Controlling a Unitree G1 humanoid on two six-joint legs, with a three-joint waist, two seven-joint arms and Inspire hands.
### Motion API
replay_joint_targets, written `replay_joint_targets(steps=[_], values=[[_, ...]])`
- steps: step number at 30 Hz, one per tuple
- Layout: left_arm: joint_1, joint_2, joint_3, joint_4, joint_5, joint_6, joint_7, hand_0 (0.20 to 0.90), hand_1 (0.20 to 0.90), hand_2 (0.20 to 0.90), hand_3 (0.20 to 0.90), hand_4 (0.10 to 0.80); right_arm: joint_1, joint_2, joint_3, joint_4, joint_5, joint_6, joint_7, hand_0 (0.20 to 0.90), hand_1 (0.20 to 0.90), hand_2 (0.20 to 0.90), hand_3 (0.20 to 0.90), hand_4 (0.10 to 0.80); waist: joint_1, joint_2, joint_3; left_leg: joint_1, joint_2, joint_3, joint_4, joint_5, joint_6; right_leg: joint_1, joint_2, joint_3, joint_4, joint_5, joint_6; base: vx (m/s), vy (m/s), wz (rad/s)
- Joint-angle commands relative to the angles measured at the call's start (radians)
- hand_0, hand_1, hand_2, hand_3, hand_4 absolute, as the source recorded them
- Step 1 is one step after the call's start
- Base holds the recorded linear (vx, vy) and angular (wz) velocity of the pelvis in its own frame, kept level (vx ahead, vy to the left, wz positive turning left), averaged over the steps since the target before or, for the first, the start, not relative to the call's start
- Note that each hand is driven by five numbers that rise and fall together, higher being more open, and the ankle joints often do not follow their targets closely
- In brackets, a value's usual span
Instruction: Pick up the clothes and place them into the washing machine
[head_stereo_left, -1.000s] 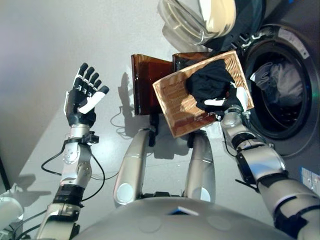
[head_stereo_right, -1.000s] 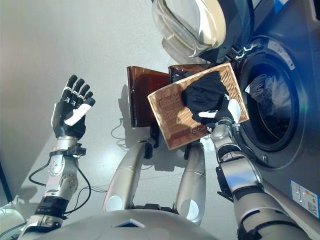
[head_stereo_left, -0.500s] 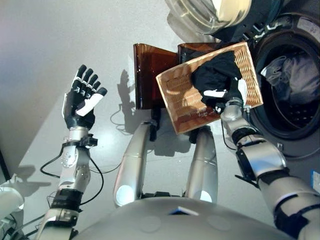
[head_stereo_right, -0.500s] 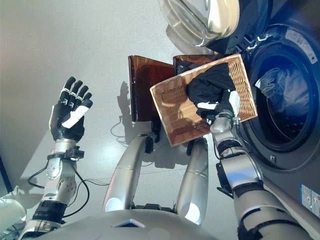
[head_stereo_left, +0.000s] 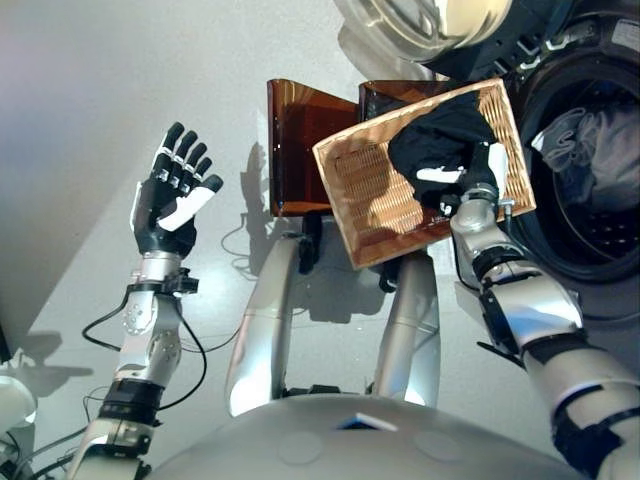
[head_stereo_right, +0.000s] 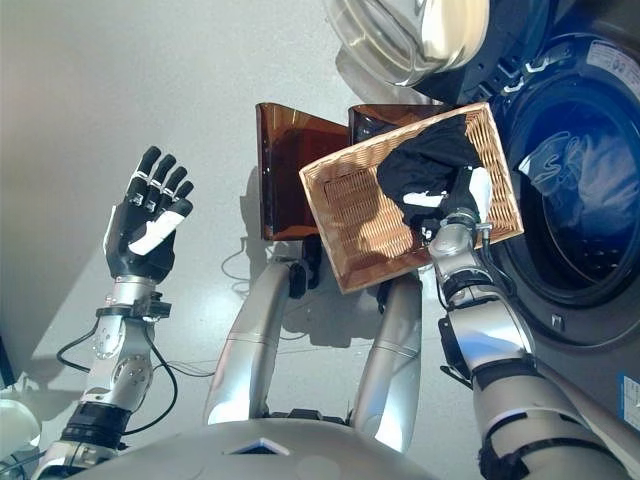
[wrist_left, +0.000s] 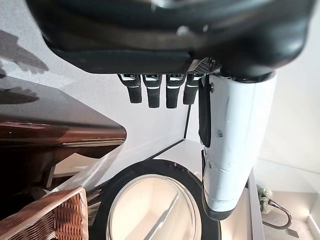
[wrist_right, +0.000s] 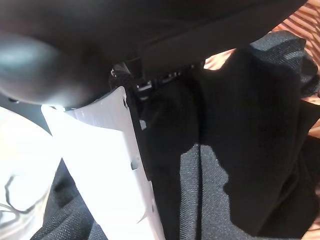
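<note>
A black garment (head_stereo_left: 440, 140) lies bunched in the right end of a tilted wicker basket (head_stereo_left: 365, 190). My right hand (head_stereo_left: 468, 195) rests on the garment, fingers dug into the cloth and the white-covered thumb (wrist_right: 110, 160) pressed against it; the black fabric (wrist_right: 240, 150) fills the right wrist view. To the right stands the washing machine (head_stereo_left: 610, 250) with its drum open and grey clothes (head_stereo_left: 585, 130) inside. My left hand (head_stereo_left: 165, 205) is raised at the left, open, fingers (wrist_left: 155, 90) straight and holding nothing.
The washer's round glass door (head_stereo_left: 420, 20) hangs open above the basket. A brown translucent stand (head_stereo_left: 300, 150) carries the basket from behind. Grey floor spreads to the left.
The whole view has shifted, so the camera moved. My right hand stays in the black garment in the basket. The left hand remains raised and open.
</note>
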Motion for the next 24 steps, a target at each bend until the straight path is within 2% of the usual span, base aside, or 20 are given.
replay_joint_targets(steps=[1, 16, 21, 24], values=[[0.024, 0.04, 0.063, -0.124, -0.012, -0.073, -0.013, 0.9, 0.9, 0.9, 0.9, 0.8, -0.03, -0.029, 0.075, -0.037, -0.054, -0.039, 0.023, 0.2, 0.2, 0.2, 0.2, 0.3, 0.014, 0.002, -0.058, 0.007, 0.001, -0.019, 0.075, -0.123, -0.041, -0.051, 0.025, 0.014, -0.07, 0.125, -0.084, 0.0, 0.0, 0.0], [0.023, 0.042, 0.087, -0.116, -0.014, -0.08, -0.007, 0.9, 0.9, 0.9, 0.9, 0.8, -0.002, -0.043, 0.092, -0.062, -0.098, -0.039, 0.021, 0.2, 0.2, 0.2, 0.2, 0.3, 0.005, -0.012, -0.069, 0.004, -0.003, -0.017, 0.073, -0.124, -0.037, -0.061, 0.027, 0.019, -0.067, 0.124, -0.084, 0.0, 0.0, 0.0], [0.013, 0.03, 0.101, -0.094, -0.007, -0.087, 0.004, 0.9, 0.9, 0.9, 0.9, 0.8, 0.039, -0.042, 0.032, -0.076, -0.054, -0.052, -0.005, 0.2, 0.2, 0.2, 0.2, 0.3, -0.004, -0.018, -0.068, 0.035, 0.003, -0.009, 0.049, -0.121, -0.038, -0.034, 0.027, 0.016, -0.093, 0.137, -0.079, 0.0, 0.0, 0.0], [0.006, 0.019, 0.101, -0.068, 0.002, -0.096, 0.017, 0.9, 0.9, 0.9, 0.9, 0.8, 0.084, -0.024, -0.042, -0.132, 0.056, -0.096, -0.021, 0.2, 0.2, 0.2, 0.2, 0.3, -0.015, -0.021, -0.069, 0.067, 0.0, 0.003, -0.002, -0.106, -0.038, -0.005, 0.031, 0.008, -0.147, 0.164, -0.07, 0.018, 0.013, -0.02]])
